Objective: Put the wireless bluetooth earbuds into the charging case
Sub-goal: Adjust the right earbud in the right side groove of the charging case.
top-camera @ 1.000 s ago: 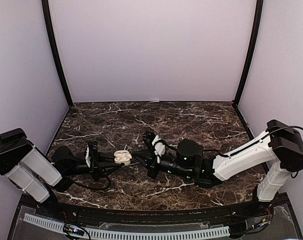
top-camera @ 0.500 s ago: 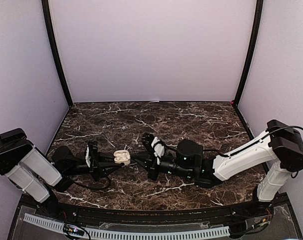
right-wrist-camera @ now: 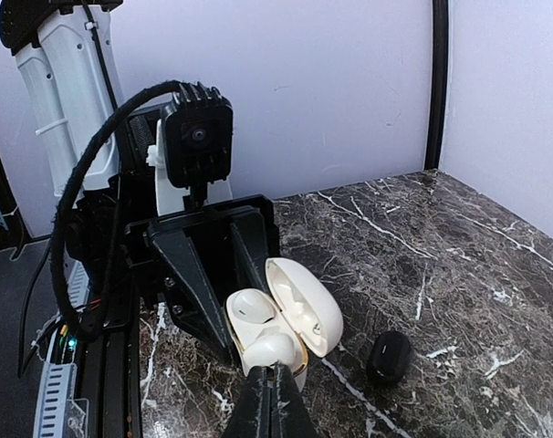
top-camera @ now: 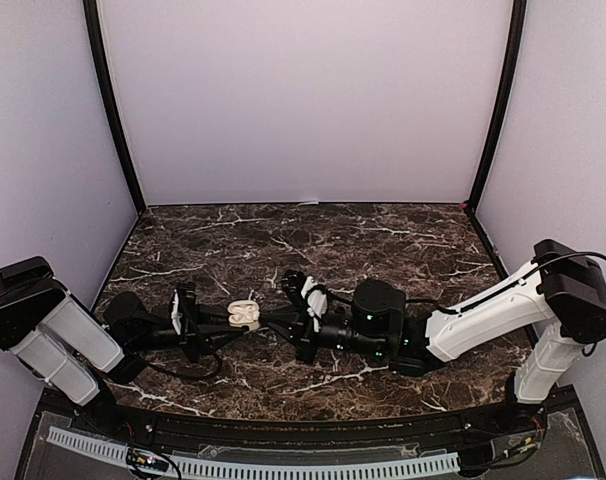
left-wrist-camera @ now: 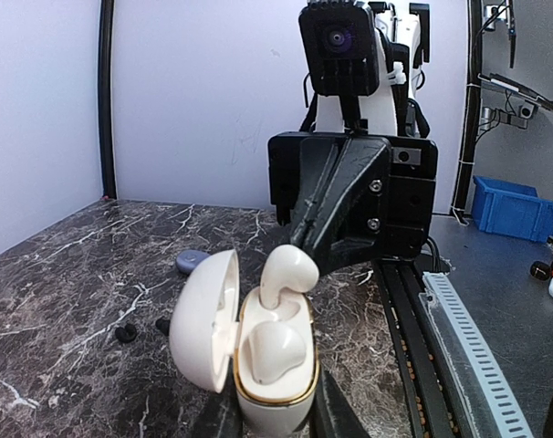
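Charging case [left-wrist-camera: 275, 412] and earbud [left-wrist-camera: 287, 274] present as smooth, glossy cream-white plastic, the case mouth edged by a gold, seemingly metallic band; table [top-camera: 403, 235] is polished dark marble-pattern with white veining; right gripper [left-wrist-camera: 299, 246] is matt black plastic with bright metal screws; small dark case [right-wrist-camera: 389, 356] appears satin.

Top cam looked down on whole table [top-camera: 403, 240] from behind arms; L/R wrist cams faced each other close-up, sharing charging case [left-wrist-camera: 203, 319].
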